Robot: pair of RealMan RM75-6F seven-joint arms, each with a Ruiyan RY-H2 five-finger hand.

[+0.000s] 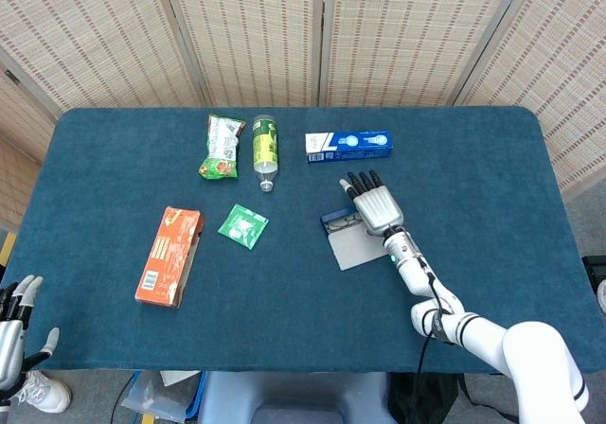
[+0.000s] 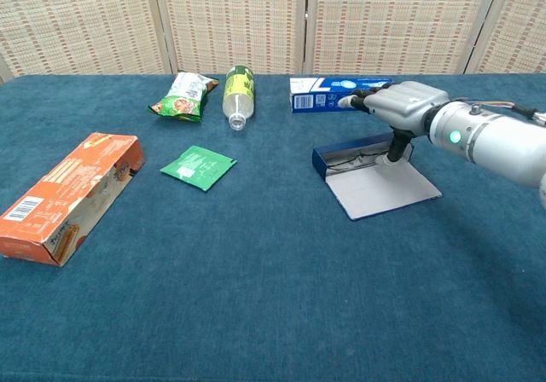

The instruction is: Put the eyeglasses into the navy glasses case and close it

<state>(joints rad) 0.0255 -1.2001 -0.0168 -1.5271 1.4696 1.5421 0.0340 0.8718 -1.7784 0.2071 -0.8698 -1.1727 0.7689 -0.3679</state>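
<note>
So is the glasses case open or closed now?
Open: the case has its lid lying flat on the table, with the glasses inside.

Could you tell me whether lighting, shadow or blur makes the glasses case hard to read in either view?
Head view: even light, no glare, but the right hand covers much of the navy glasses case. Chest view: sharp; the case and eyeglasses show under the hand, faintly shadowed.

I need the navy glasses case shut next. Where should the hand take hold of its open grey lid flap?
Probably the free near edge of the grey lid flap, from the robot's side: it lies flat, hinged at the navy glasses case, under the right hand.
</note>
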